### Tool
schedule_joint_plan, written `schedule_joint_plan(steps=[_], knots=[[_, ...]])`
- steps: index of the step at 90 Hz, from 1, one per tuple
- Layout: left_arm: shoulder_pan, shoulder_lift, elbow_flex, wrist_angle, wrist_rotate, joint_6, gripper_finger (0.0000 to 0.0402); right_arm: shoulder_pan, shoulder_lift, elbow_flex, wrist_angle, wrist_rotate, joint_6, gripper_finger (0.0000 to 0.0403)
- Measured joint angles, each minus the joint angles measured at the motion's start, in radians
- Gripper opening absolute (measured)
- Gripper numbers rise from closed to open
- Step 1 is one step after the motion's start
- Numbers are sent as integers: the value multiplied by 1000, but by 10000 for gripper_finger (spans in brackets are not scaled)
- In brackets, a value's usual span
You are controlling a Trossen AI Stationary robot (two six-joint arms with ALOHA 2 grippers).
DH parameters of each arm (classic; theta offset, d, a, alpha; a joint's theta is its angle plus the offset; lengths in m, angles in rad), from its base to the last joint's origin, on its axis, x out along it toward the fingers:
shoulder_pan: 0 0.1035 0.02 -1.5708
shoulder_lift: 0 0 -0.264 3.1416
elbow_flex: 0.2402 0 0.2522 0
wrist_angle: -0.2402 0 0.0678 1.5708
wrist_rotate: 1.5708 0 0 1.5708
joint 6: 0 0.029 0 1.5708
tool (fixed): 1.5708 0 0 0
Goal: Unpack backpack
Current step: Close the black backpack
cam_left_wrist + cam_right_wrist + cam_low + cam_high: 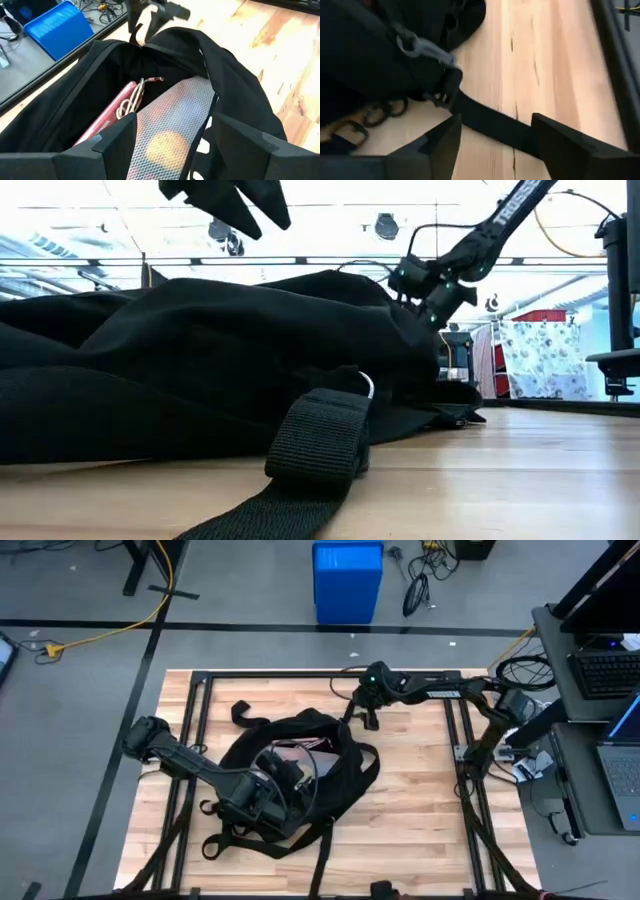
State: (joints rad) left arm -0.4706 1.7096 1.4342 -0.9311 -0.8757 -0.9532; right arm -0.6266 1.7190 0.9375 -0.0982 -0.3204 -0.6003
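The large black soft fabric backpack point(300, 770) lies slumped near the middle of the pale wooden plank table point(420, 810), its cloth matte and creased, its mouth gaping upward. Inside the opening lie a flat pink packet point(112, 115) with a looped pale cord point(132, 97) on it, and beside it a shiny pouch in white mesh netting point(172, 120). Woven black webbing straps point(315, 440) trail from the backpack toward the table's near edge; one flat strap point(495, 122) runs across bare wood under the right wrist camera, fastened to the bag by a grey metal ring point(422, 47).

The left gripper point(268, 792) hangs directly over the backpack's open mouth, fingers spread wide with nothing between them and apart from the contents below. The right gripper point(368, 712) sits at the backpack's far edge, fingers likewise parted and empty above the strap; whether it touches the fabric cannot be told.

Bare table remains on the right of the backpack and along the near edge. A black metal frame point(200, 680) borders the tabletop. A blue plastic bin point(347, 580) stands on the grey floor beyond the far edge.
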Motion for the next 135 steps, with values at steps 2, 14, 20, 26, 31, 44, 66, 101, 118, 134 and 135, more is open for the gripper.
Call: schedule_joint_plan(steps=[2,14,20,26,31,44,66,101,118,134,135], knots=[[0,0,0,0,0,-1,246,-3,15,0,8,0,-6,236],[5,0,0,2,3,-1,246,-38,104,19,33,52,0,243],[6,0,0,2,3,0,246,-57,139,40,39,80,8,240],[6,0,0,2,3,0,246,-74,163,63,40,85,5,234],[6,0,0,2,3,0,246,-82,170,77,39,86,8,228],[6,0,0,-2,8,2,246,-92,170,115,37,85,0,215],[10,0,0,-1,8,36,246,-65,178,146,-85,11,-117,191],[13,1,0,-3,8,45,246,80,178,146,-69,83,-329,158],[13,1,0,-4,8,45,246,95,178,146,-46,84,-350,154],[13,1,0,1,8,45,246,92,178,146,-84,81,-323,65],[13,1,0,1,8,44,246,91,178,146,-88,81,-321,55]])
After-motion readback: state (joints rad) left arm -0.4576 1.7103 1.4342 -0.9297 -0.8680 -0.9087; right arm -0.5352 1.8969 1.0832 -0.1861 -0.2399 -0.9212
